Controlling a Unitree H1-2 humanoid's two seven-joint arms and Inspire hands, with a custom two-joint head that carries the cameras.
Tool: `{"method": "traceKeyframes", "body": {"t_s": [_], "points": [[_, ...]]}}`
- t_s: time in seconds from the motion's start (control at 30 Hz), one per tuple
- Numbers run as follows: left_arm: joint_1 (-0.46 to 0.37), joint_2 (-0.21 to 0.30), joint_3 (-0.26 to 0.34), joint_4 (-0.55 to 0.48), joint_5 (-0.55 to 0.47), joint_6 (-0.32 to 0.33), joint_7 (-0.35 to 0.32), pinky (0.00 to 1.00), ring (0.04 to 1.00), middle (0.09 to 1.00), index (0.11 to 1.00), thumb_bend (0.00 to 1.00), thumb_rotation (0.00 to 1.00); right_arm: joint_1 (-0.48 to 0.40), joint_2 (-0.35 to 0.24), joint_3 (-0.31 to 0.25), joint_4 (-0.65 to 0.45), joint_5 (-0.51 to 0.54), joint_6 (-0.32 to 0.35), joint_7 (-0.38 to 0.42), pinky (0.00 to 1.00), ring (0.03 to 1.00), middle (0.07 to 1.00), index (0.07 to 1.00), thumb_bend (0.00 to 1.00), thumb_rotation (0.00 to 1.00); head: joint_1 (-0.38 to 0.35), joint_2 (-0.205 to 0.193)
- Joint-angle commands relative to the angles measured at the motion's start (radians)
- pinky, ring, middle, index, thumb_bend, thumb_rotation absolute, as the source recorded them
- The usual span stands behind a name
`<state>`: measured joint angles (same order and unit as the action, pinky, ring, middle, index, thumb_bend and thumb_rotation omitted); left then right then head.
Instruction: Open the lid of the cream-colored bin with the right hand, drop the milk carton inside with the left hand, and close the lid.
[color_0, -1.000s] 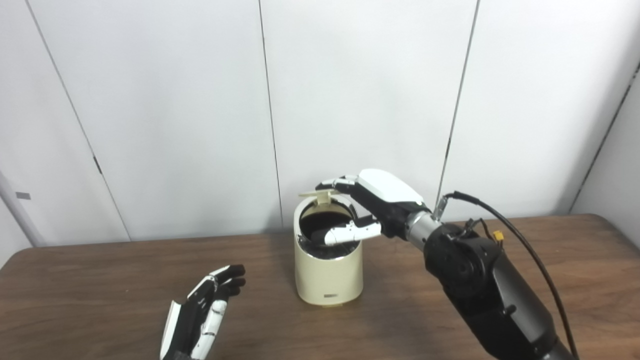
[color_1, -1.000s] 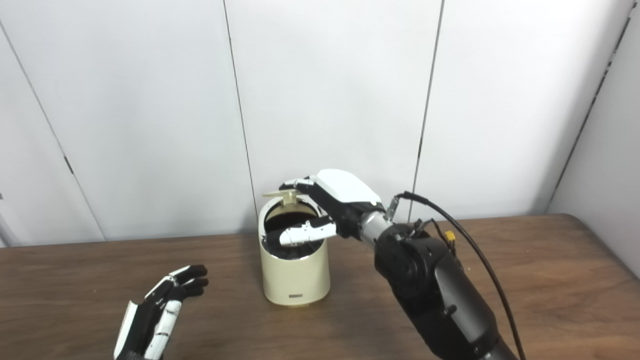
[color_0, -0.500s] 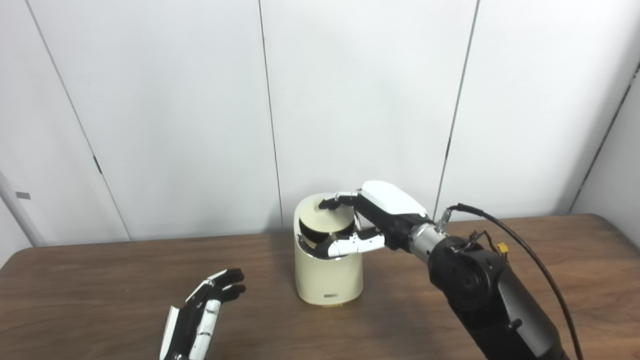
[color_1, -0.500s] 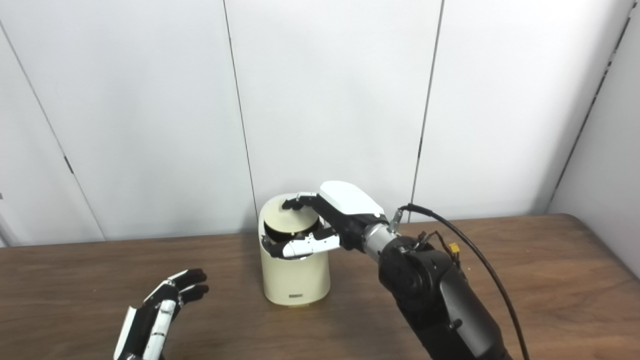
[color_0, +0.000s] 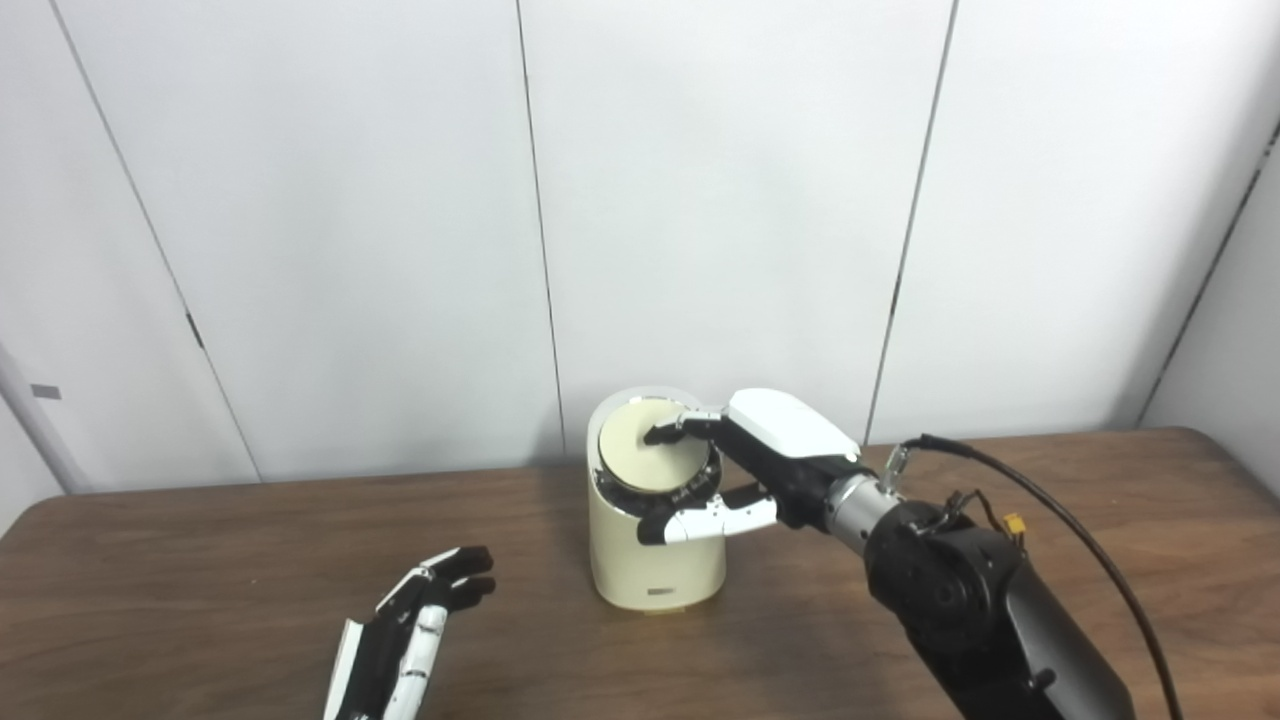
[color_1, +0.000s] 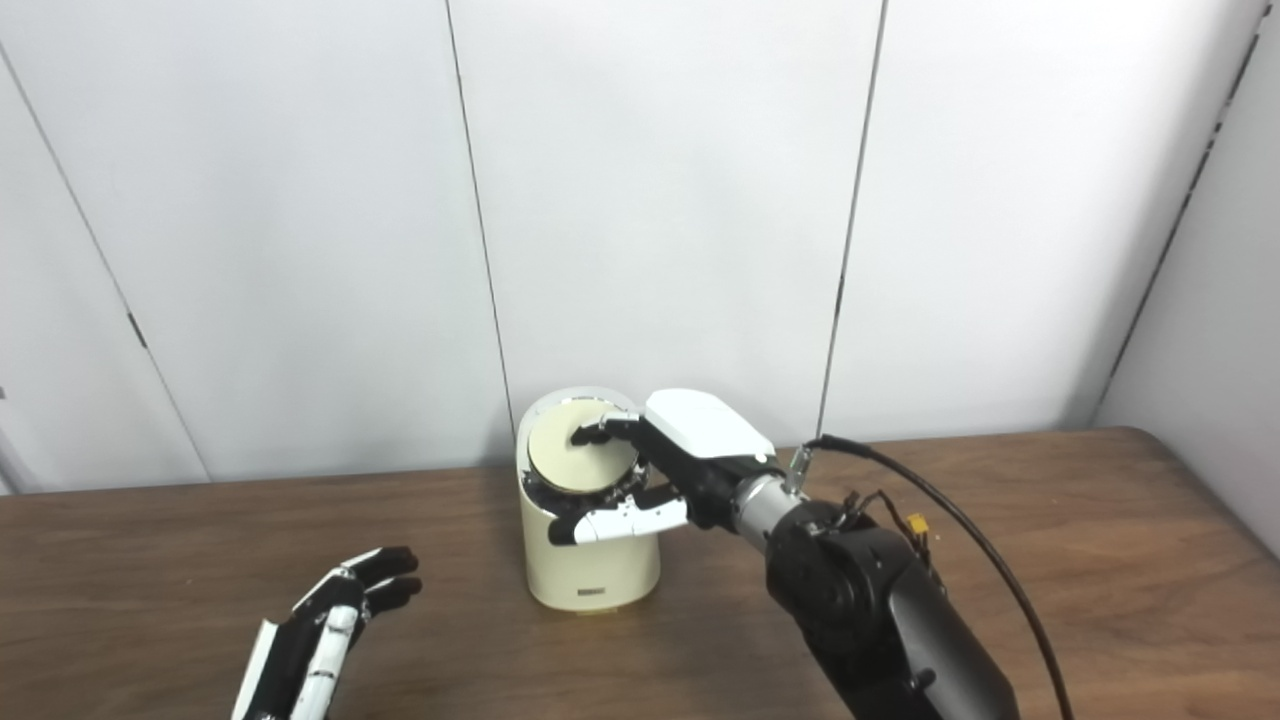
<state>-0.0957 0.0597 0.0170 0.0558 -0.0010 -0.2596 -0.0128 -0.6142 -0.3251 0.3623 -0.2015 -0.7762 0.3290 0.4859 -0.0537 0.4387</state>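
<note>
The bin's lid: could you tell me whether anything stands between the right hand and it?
Nothing visible does. The right hand already has its fingers on the lid of the cream-colored bin, with its thumb against the bin's front.

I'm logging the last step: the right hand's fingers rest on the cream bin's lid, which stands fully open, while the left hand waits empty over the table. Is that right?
Not quite. The lid is down, lying nearly flat in the top of the cream bin, not fully open; the left eye view shows it. The rest holds: the right hand has its fingers on the lid, and the left hand waits empty over the table.
</note>
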Motion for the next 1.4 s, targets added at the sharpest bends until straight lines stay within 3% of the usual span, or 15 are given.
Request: {"method": "traceKeyframes", "body": {"t_s": [0.0, 0.2, 0.33, 0.5, 0.6, 0.87, 1.1, 1.37], "points": [[0.013, -0.001, -0.003, -0.01, 0.0, -0.017, -0.004, 0.76, 0.715, 0.753, 0.752, 0.49, 0.84, -0.01, -0.006, 0.014, -0.015, -0.026, -0.009, 0.007, 0.94, 0.887, 0.826, 0.804, 0.72, 0.78, -0.001, 0.001], [0.009, -0.002, -0.003, -0.009, 0.009, -0.019, 0.001, 0.75, 0.709, 0.748, 0.746, 0.49, 0.84, -0.002, -0.052, 0.106, 0.006, -0.222, -0.093, -0.015, 0.89, 0.921, 0.903, 0.821, 0.74, 0.79, 0.002, 0.001], [0.013, -0.003, -0.004, -0.017, 0.012, -0.013, 0.002, 0.74, 0.708, 0.746, 0.745, 0.48, 0.84, 0.03, -0.051, 0.122, 0.047, -0.336, -0.136, -0.128, 0.92, 0.988, 0.976, 0.817, 0.72, 0.71, 0.003, 0.002], [0.014, -0.006, -0.003, -0.021, 0.006, -0.01, 0.001, 0.74, 0.707, 0.746, 0.739, 0.49, 0.83, 0.043, -0.076, 0.15, 0.101, -0.468, -0.201, -0.23, 0.99, 1.0, 0.999, 0.8, 0.69, 0.73, 0.002, 0.004], [0.014, -0.004, -0.004, -0.02, 0.007, -0.011, -0.001, 0.75, 0.713, 0.749, 0.741, 0.49, 0.83, 0.046, -0.09, 0.158, 0.132, -0.522, -0.24, -0.291, 1.0, 1.0, 1.0, 0.775, 0.7, 0.68, 0.001, 0.004], [0.017, -0.006, -0.002, -0.028, 0.0, 0.005, -0.002, 0.79, 0.72, 0.756, 0.743, 0.51, 0.83, 0.057, -0.085, 0.133, 0.141, -0.541, -0.267, -0.31, 1.0, 1.0, 1.0, 0.731, 0.7, 0.7, 0.001, 0.009], [0.019, -0.008, 0.001, -0.036, -0.003, 0.011, 0.0, 0.76, 0.712, 0.752, 0.737, 0.51, 0.81, 0.07, -0.071, 0.115, 0.136, -0.519, -0.279, -0.316, 1.0, 1.0, 1.0, 0.674, 0.72, 0.71, 0.0, 0.013], [0.022, -0.005, 0.0, -0.046, 0.0, 0.019, -0.002, 0.76, 0.713, 0.752, 0.74, 0.49, 0.81, 0.094, -0.037, 0.083, 0.128, -0.455, -0.259, -0.245, 1.0, 1.0, 0.983, 0.628, 0.76, 0.71, 0.004, 0.022]]}}
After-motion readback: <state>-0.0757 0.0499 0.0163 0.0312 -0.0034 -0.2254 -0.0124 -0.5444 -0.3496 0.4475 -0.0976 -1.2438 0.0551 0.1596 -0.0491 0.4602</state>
